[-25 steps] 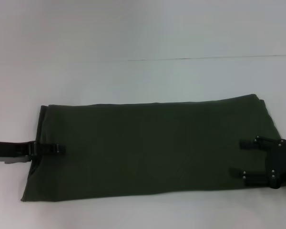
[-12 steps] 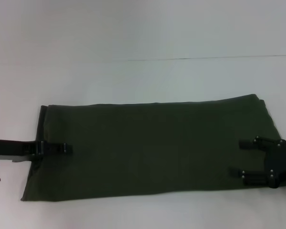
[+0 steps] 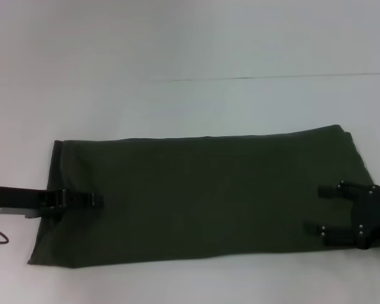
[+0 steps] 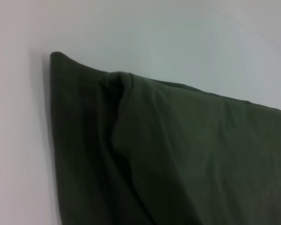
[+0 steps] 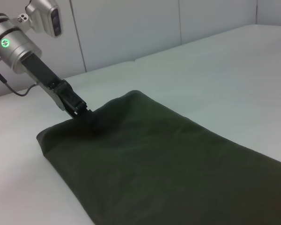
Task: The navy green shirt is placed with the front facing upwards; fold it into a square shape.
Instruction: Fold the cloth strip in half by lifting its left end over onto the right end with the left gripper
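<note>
The navy green shirt [image 3: 202,193] lies as a long, smooth, matte rectangle.

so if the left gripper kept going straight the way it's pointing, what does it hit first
Only more of the navy green shirt it already rests on; the left gripper points along the cloth toward the right gripper, far across. Height is unclear.

My head camera looks forward and down from above, taking in the whole navy green shirt [image 3: 202,193] on the tabletop [image 3: 190,38]. My left wrist camera sits very close to the cloth, facing one folded corner [image 4: 61,58]. My right wrist camera sits low at the opposite end, looking along the shirt toward my left gripper [image 5: 82,111]. All three views share the shirt's left-hand end.
</note>
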Tool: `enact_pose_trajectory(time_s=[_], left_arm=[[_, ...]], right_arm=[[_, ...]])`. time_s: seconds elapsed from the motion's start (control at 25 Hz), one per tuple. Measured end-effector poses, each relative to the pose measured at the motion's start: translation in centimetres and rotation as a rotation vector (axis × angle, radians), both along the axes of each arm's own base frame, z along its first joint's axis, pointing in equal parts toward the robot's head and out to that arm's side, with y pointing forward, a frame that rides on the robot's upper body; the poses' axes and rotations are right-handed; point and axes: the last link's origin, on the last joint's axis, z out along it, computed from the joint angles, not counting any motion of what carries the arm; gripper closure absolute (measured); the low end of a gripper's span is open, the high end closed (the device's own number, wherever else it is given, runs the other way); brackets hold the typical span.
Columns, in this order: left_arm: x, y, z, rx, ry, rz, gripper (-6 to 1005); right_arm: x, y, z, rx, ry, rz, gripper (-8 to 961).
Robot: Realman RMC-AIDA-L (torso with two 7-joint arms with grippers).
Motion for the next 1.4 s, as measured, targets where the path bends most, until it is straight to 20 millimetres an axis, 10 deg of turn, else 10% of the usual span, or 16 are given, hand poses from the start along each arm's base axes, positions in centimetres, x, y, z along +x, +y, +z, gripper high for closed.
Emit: enact_pose_trajectory(time_s=[0.84, 1.4], left_arm=[[-0.5, 0.1, 1.3, 0.024, 0.038, -0.013, 781], [-1.3, 0.2, 3.4, 0.083, 0.107, -0.025, 345]], right_arm=[[-0.2, 0.0, -0.4, -0.012, 0.015, -0.001, 41], [-0.1, 0.1, -0.6, -0.011, 0.015, -0.008, 42]])
